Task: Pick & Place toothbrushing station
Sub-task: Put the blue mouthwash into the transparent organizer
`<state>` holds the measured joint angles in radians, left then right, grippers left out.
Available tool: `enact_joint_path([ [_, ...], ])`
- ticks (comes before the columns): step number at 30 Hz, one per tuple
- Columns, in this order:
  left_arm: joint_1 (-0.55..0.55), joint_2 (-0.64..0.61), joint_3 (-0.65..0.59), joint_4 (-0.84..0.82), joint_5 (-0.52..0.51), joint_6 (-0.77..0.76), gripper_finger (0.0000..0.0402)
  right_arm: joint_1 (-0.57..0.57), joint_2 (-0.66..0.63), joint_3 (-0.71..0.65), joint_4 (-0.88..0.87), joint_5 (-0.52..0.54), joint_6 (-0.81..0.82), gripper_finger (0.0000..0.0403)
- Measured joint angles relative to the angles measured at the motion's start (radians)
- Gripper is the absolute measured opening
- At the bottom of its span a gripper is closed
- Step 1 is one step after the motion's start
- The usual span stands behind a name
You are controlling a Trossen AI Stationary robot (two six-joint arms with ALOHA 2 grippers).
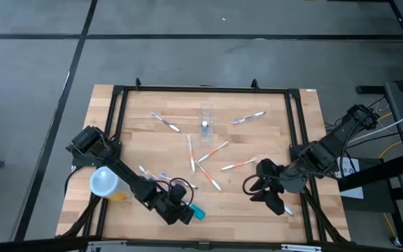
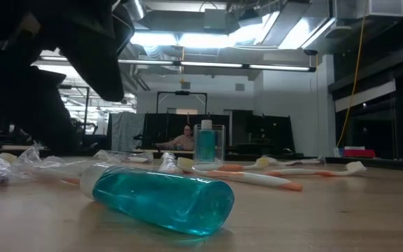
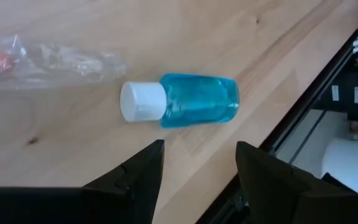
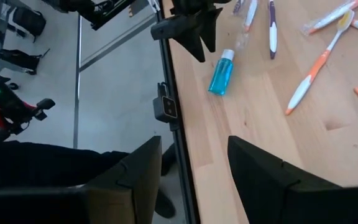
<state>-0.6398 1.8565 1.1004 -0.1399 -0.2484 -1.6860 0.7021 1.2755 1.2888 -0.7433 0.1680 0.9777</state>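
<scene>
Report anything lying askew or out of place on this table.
The blue bottle lies on its side near the table's front edge, just ahead of the open left gripper; nothing looks spilled. Toothbrushes are scattered loose around the upright clear holder.

Both arms matte black, blocky jointed links. Left arm [image 1: 121,175], lower left of the high view: black cable looped beside the wrist. Right arm [image 1: 327,147], right side: thin cables trailing off its base, one yellow, one pale. Left end effector [image 3: 197,180] and right end effector [image 4: 191,174]: two flat, dark, angular fingers each, set apart, plain and unmarked
</scene>
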Motion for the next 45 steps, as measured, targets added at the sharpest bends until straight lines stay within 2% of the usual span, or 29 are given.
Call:
enact_joint_path([
  [5,0.011,0.039,0.0,0.003,0.053,-0.021,0.0196,0.033,0.0,0.0,0.003,0.031,0.038,0.0187],
  [13,0.038,0.123,0.003,0.097,0.071,-0.008,0.0196,0.088,0.0,0.0,0.011,0.09,0.093,0.0187],
  [20,0.14,0.131,0.004,0.104,0.049,0.092,0.0196,0.101,0.0,0.0,0.011,0.111,0.111,0.0187],
  [25,0.238,0.134,0.002,0.144,-0.027,0.21,0.0196,0.101,0.0,0.0,0.015,0.161,0.103,0.0187],
  [31,0.329,0.134,-0.004,0.232,0.007,0.328,0.0196,0.091,0.004,0.0,0.023,0.191,0.099,0.0187],
  [34,0.346,0.106,-0.003,0.187,0.063,0.354,0.0196,0.087,0.015,0.0,0.022,0.19,0.099,0.0187],
  [39,0.32,0.037,-0.003,-0.027,0.15,0.374,0.0196,0.087,0.036,0.0,0.027,0.183,0.101,0.0187],
  [45,0.243,-0.001,-0.003,-0.073,0.196,0.268,0.0196,0.092,0.058,0.0,0.064,0.187,0.108,0.0187],
])
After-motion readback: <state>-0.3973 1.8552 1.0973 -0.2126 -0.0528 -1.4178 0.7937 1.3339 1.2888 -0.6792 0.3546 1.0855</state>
